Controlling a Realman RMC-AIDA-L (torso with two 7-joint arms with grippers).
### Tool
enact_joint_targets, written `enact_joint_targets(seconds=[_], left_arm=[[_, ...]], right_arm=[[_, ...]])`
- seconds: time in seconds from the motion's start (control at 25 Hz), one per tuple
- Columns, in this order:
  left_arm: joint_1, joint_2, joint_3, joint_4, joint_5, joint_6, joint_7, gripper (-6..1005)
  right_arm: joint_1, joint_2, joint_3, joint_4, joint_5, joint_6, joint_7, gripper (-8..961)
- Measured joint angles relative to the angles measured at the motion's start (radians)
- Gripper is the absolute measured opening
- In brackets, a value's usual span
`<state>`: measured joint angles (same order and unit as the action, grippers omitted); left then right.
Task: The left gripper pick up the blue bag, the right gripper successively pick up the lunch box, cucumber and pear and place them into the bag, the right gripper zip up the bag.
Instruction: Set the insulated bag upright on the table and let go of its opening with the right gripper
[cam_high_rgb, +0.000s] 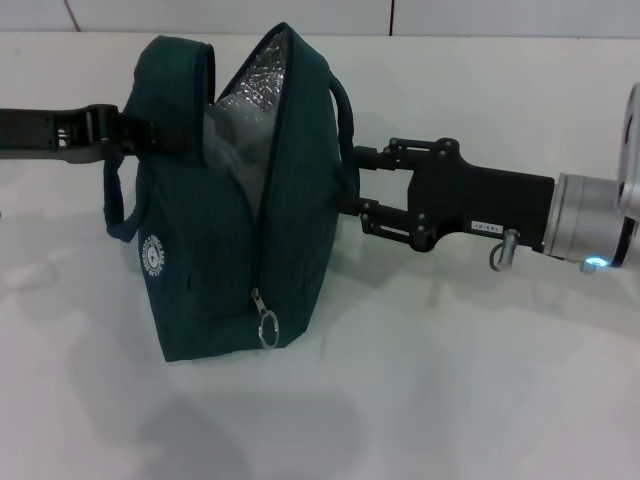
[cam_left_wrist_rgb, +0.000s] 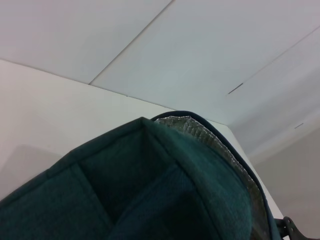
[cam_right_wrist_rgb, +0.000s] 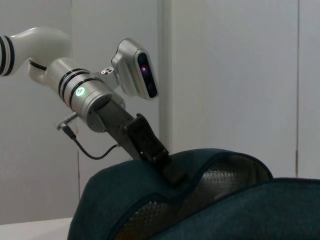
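The blue bag (cam_high_rgb: 215, 260) stands upright on the white table, its top unzipped and gaping so the silver lining (cam_high_rgb: 250, 95) shows. Its zip-pull ring (cam_high_rgb: 268, 327) hangs low on the front. My left gripper (cam_high_rgb: 135, 135) reaches in from the left and is shut on the bag's upper left rim. The right wrist view shows that claw (cam_right_wrist_rgb: 167, 167) pinching the bag's edge (cam_right_wrist_rgb: 150, 187). My right gripper (cam_high_rgb: 352, 185) is level at the bag's right side, open, with its fingertips at the handle (cam_high_rgb: 343, 105). The lunch box, cucumber and pear are out of view.
The white table (cam_high_rgb: 450, 380) spreads around the bag, with a pale wall behind it. The left wrist view is filled by the bag's teal fabric (cam_left_wrist_rgb: 150, 190) under the wall panels.
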<state>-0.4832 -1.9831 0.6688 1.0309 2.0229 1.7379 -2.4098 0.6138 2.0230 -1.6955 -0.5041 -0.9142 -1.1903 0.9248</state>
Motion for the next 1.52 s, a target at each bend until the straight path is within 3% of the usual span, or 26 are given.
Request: enact_joint_targets(seconds=[0.12, 0.56, 1.24, 1.52], left_arm=[[0.000, 0.000, 0.000, 0.000, 0.000, 0.000, 0.000, 36], [0.000, 0.000, 0.000, 0.000, -0.001, 0.000, 0.001, 36], [0.007, 0.001, 0.000, 0.000, -0.001, 0.003, -0.001, 36], [0.006, 0.001, 0.001, 0.000, -0.001, 0.005, -0.001, 36]], right_arm=[[0.008, 0.000, -0.007, 0.001, 0.000, 0.001, 0.000, 584], [0.010, 0.000, -0.007, 0.001, 0.000, 0.003, -0.020, 220], [-0.002, -0.006, 0.001, -0.010, 0.007, 0.003, -0.067, 54], [-0.069, -0.010, 0.019, -0.081, 0.000, -0.005, -0.087, 6]])
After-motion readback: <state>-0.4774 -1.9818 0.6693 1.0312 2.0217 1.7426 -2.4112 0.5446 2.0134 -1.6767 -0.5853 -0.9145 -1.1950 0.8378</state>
